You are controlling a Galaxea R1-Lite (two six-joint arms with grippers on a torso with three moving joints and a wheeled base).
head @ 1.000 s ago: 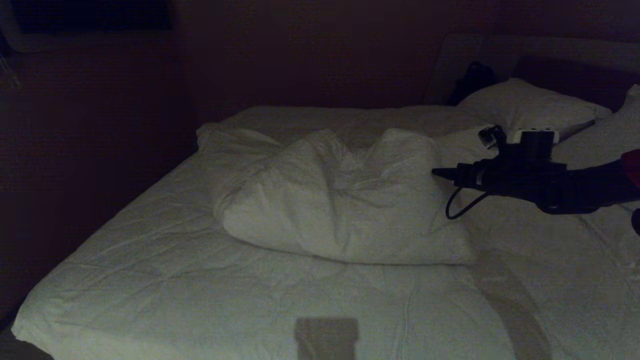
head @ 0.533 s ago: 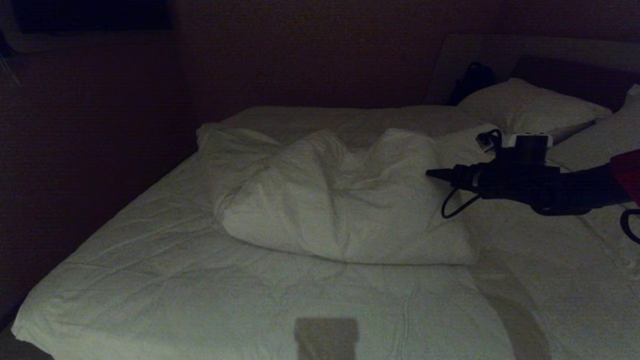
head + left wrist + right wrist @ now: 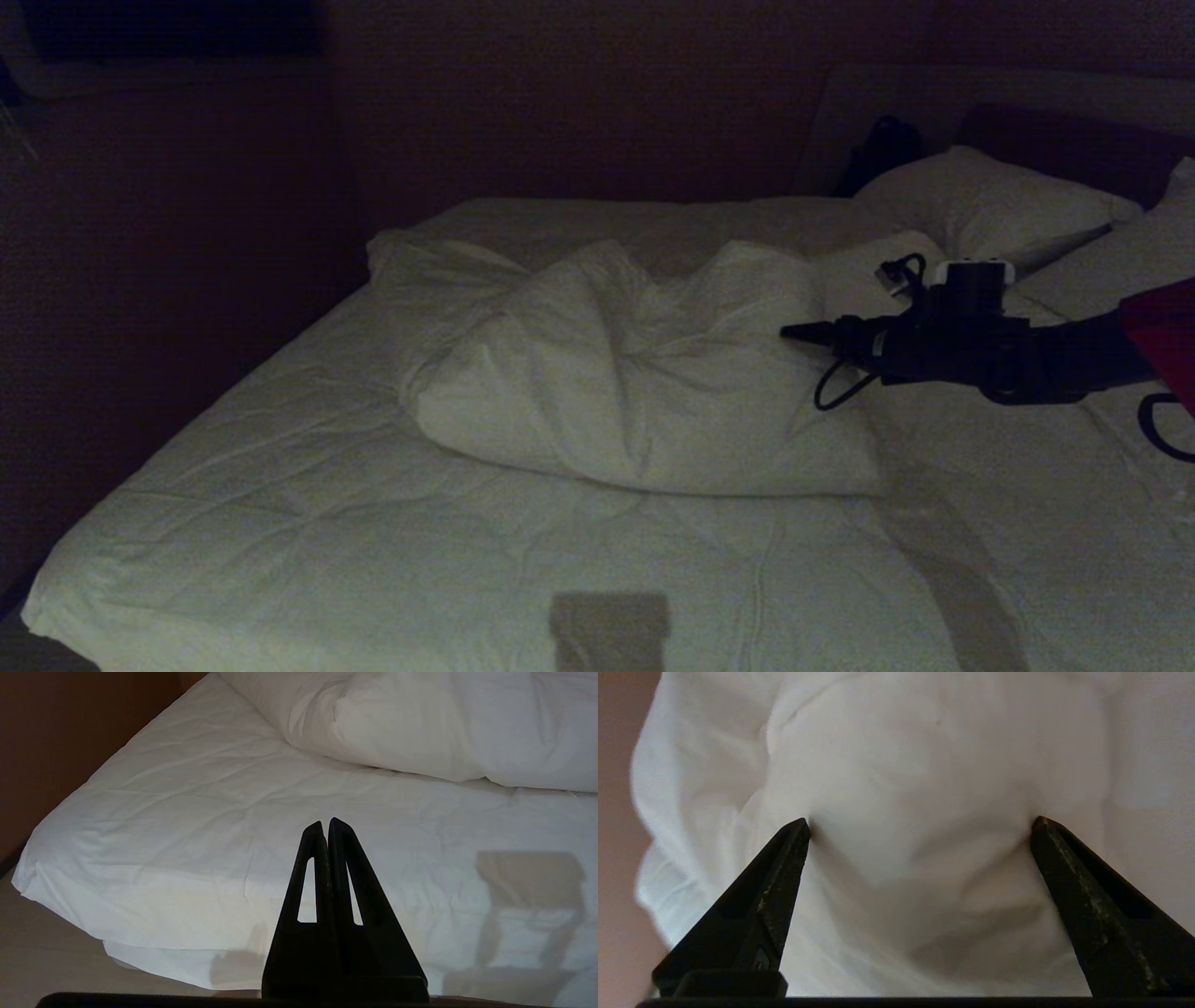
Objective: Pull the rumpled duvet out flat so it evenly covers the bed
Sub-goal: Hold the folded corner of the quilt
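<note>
The duvet [image 3: 635, 373] lies bunched in a puffy white heap in the middle of the bed [image 3: 308, 523], leaving the quilted mattress bare around it. My right gripper [image 3: 803, 332] reaches in from the right and is at the heap's right side. In the right wrist view it [image 3: 920, 821] is open wide, both fingertips [image 3: 802, 828] resting against a soft fold of the duvet [image 3: 920, 765], nothing pinched between them. My left gripper [image 3: 325, 823] is shut and empty, parked over the near edge of the bed [image 3: 187, 826], with the duvet [image 3: 444, 723] well beyond it.
Two white pillows [image 3: 990, 201] lie at the head of the bed on the right, a dark object [image 3: 882, 149] against the headboard behind them. A dark wall [image 3: 187, 233] runs along the bed's left side. Pale floor [image 3: 46, 961] shows below the near corner.
My right arm has moved left and slightly down, bringing its gripper up to the right side of the duvet heap. The duvet and the left arm have not moved.
</note>
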